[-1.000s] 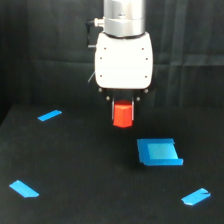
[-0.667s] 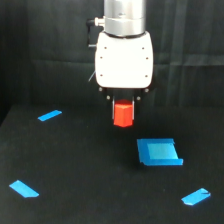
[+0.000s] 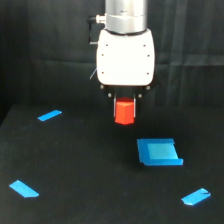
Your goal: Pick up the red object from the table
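Note:
The red object (image 3: 124,112) is a small red-orange block hanging just under the white gripper body (image 3: 125,56), near the middle of the exterior view. My gripper (image 3: 124,102) is shut on its upper part, with dark fingers flanking it. The block appears lifted off the black table (image 3: 75,165), with no contact visible beneath it. The fingertips themselves show as thin strips on either side of the block.
A blue square tray (image 3: 158,152) lies on the table just below and to the exterior view's right of the block. Blue tape strips sit at the left (image 3: 49,115), lower left (image 3: 24,189) and lower right (image 3: 196,197). A black curtain forms the backdrop.
The gripper and the red block have risen slightly; the rest of the scene is unchanged.

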Available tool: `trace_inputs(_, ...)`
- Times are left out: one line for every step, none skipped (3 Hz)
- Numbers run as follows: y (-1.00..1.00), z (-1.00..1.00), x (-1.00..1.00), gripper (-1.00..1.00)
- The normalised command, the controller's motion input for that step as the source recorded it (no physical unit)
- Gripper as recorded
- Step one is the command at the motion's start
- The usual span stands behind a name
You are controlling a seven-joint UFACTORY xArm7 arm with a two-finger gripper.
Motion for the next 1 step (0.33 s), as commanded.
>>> trace_inputs(0.1, 0.15, -0.01, -0.96)
